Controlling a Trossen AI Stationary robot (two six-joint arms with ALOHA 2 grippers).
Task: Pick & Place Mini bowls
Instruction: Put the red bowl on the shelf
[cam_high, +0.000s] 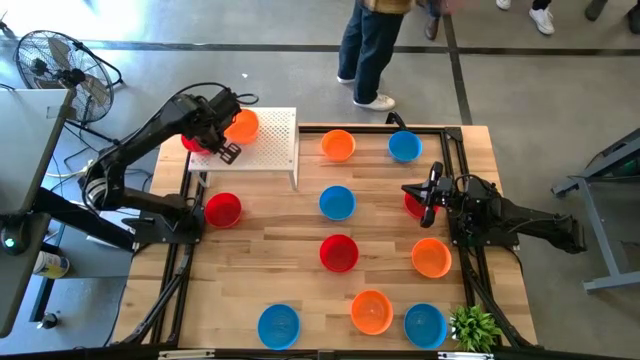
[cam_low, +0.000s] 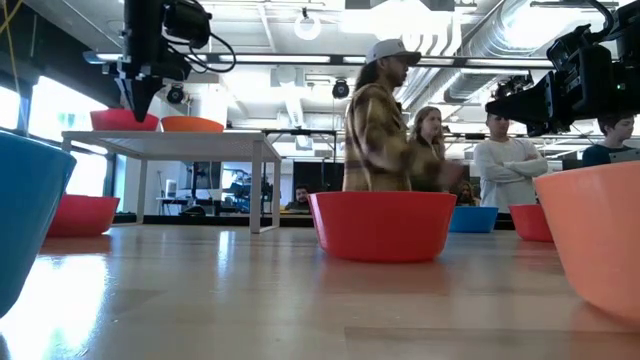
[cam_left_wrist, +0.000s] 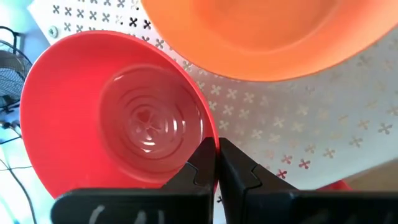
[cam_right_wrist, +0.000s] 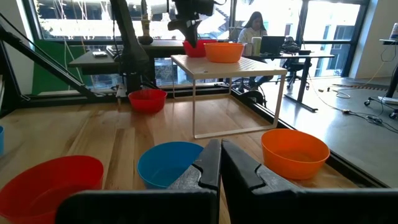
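Wooden table (cam_high: 280, 270) carries a white perforated board (cam_high: 275, 145) and twelve mini bowls (cam_high: 338, 252): four red, four orange, four blue; two sit on the board. People stand beyond the table. Left gripper (cam_high: 230, 152) holds the rim of the board's red bowl (cam_left_wrist: 118, 118); right gripper (cam_high: 428, 200) pressed together, empty.

This looks like an open-plan robotics lab or workshop: bare ceiling ducts (cam_low: 500, 40), a concrete floor (cam_high: 250, 75), office desks (cam_right_wrist: 292, 59) by big windows (cam_right_wrist: 336, 25), and onlookers (cam_low: 505, 160) standing around.
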